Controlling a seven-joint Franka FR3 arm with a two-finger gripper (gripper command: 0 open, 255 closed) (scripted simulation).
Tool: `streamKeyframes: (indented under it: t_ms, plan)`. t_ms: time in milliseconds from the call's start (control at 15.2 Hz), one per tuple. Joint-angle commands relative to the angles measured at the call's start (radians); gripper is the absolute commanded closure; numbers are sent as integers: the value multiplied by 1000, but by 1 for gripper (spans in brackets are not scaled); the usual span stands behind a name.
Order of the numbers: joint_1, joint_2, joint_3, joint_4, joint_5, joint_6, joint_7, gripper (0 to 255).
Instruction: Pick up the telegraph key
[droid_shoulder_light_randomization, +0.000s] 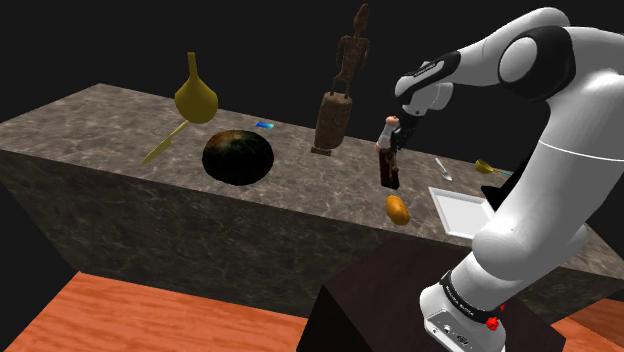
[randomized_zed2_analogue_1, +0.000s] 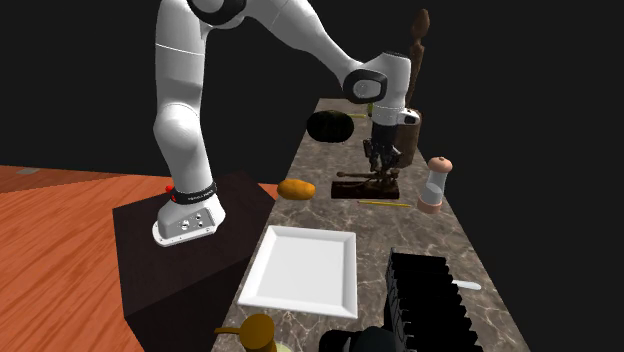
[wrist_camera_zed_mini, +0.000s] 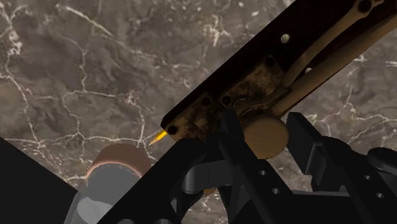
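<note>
My tool (wrist_camera_zed_mini: 262, 121) is nearest: two black fingers, one on each side of the round brass knob of the telegraph key (wrist_camera_zed_mini: 254, 70). The knob looks pressed against both inner faces, so I judge the tool clenched on the key there and not standing free.

The key is directly under me, with no offset to close. Its dark base is long and narrow, and a brass lever runs along it. My fingers squeeze at a slant to that long axis, not square across it. The grip is at the knob end, so most of the base stretches away to one side. I expect that free end to sag when I lift, so the rise should be straight and slow. From the second exterior view the base seems to lie flat on the marbled worktop (randomized_zed2_analogue_1: 470, 250). I cannot tell whether it has left the surface.

Just beside the key lies a thin yellow stick (randomized_zed2_analogue_1: 385, 203). Near that stands a small mill (randomized_zed2_analogue_1: 435, 185) with a brown cap. An orange lump (randomized_zed2_analogue_1: 296, 189) sits by the worktop's edge, and a white square plate (randomized_zed2_analogue_1: 300, 270) lies well apart.

The key shows no brand or writing. The black band (droid_shoulder_light_randomization: 468, 305) at my arm's foot carries small lettering I cannot read.
</note>
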Motion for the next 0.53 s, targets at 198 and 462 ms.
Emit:
streamKeyframes:
  t_ms: [198, 462]
  plan:
    - [4, -39, -7, 23, -20, -59, 12, 255]
    - [5, -54, -10, 34, -28, -84, 17, 255]
